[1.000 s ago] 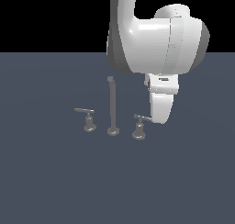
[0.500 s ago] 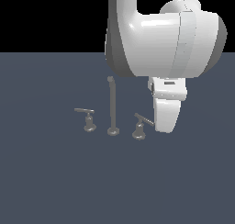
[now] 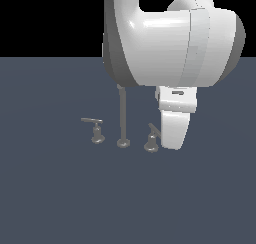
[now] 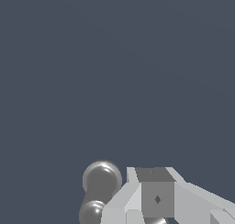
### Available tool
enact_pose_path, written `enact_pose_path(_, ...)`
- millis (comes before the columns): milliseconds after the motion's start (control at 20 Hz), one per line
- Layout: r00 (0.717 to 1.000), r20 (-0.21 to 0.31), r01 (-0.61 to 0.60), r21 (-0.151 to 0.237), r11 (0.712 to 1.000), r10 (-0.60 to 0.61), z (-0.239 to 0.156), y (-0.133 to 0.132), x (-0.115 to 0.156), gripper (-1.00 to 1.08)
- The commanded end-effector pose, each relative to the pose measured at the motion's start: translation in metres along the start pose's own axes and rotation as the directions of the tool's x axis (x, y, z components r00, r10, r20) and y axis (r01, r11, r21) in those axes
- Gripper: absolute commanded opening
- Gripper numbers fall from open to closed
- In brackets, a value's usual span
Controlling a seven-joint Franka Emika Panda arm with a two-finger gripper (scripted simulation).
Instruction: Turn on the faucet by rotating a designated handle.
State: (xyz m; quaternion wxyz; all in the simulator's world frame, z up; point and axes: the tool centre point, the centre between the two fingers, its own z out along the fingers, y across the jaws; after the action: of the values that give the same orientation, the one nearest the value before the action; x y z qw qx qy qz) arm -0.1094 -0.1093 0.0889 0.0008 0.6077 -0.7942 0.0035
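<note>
The faucet's tall thin spout stands on its round base in the middle of the exterior view. The handle, a grey post with a thin bar slanting up, stands to the exterior view's right of the spout. My gripper hangs right beside that handle, on its far side from the spout, and its white hand hides the fingertips there. In the wrist view the fingers look pressed together, with nothing between them, next to the rounded grey handle. Whether they touch it I cannot tell.
A smaller twin lever stands on the other side of the spout, its bar jutting toward the exterior view's left. All three pieces rest on a flat dark blue-grey floor. The white arm fills the upper middle of the exterior view.
The arm's bulk has grown larger in the exterior view and the hand has dropped slightly lower beside the handle. The handle's bar has clearly turned.
</note>
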Motion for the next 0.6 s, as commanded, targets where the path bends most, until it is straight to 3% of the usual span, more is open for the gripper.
enact_pose_path(0, 0.999, 0.005, 0.047, -0.004, 0.999, -0.047, -0.001, 0.011, -0.032, -1.00)
enact_pose_path(50, 0.999, 0.005, 0.047, -0.004, 0.999, -0.047, -0.001, 0.011, -0.032, -1.00)
enact_pose_path(100, 1.000, 0.000, 0.001, -0.002, 1.000, -0.001, 0.000, 0.005, -0.006, -1.00)
enact_pose_path(550, 0.999, 0.005, 0.043, -0.004, 0.999, -0.043, -0.001, 0.003, -0.065, -1.00)
